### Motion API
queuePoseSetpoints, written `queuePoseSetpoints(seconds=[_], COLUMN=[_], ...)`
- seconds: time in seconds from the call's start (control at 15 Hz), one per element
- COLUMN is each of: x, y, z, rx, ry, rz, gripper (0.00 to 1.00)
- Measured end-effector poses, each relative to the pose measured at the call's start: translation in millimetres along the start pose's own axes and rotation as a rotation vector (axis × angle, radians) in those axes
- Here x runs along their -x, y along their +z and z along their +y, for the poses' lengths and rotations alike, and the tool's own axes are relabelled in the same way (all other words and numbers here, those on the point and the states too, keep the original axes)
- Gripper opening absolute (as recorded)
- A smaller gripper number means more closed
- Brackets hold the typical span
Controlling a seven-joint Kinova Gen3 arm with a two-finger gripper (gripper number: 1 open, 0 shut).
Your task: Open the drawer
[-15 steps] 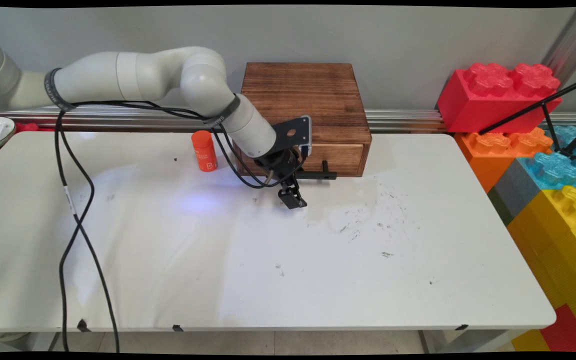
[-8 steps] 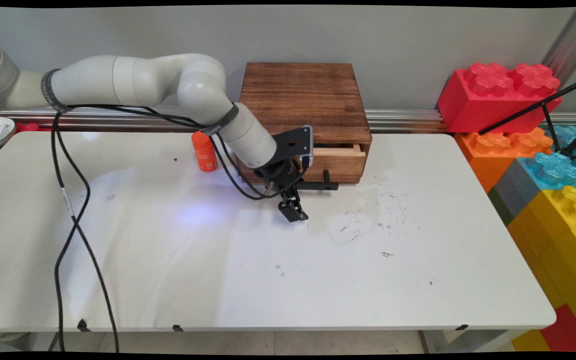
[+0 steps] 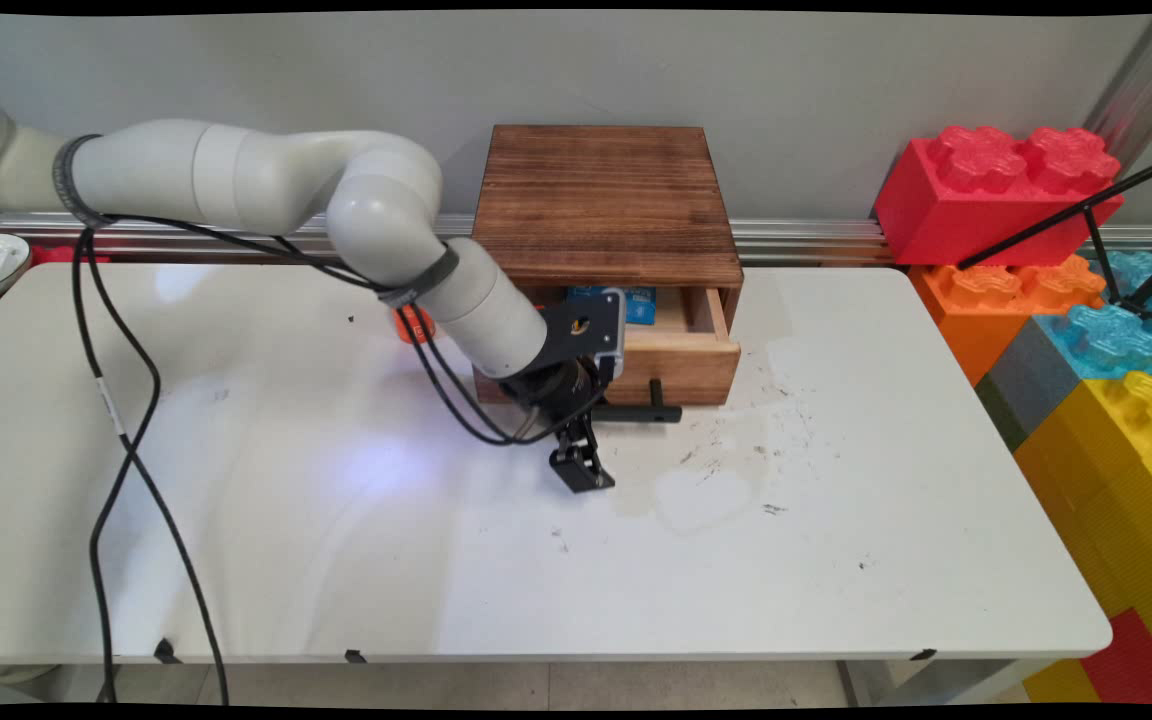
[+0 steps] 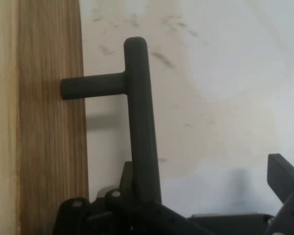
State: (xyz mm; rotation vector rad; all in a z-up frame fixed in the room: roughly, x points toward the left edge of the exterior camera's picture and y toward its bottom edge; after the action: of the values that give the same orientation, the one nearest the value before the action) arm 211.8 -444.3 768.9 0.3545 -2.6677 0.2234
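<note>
where pincer (image 3: pixel 604 440) meets handle (image 4: pixel 139 122)

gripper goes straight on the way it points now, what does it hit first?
Probably the white table: the gripper points down at bare tabletop beside the drawer's black handle. Depth is hard to judge.

**Colours at the Drawer**

The box (image 3: pixel 606 200) was dark brown, streaked wood; its drawer (image 3: pixel 681 352) paler tan, with a black handle (image 3: pixel 641 412). Something blue (image 3: pixel 636 303) lay inside. The pincer (image 3: pixel 581 470) was black, the table (image 3: pixel 436 560) white with dark scuffs.
</note>
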Motion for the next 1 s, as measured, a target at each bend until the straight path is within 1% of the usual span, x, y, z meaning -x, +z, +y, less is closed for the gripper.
queuePoseSetpoints(seconds=[0.27,0.6,1.0], x=[-4,-8,-13], y=[-4,-8,-9], z=[29,64,95], rx=[0.013,0.015,0.004], ry=[0.004,0.004,0.000], rz=[0.006,0.009,0.016], gripper=[1.00,1.00,1.00])
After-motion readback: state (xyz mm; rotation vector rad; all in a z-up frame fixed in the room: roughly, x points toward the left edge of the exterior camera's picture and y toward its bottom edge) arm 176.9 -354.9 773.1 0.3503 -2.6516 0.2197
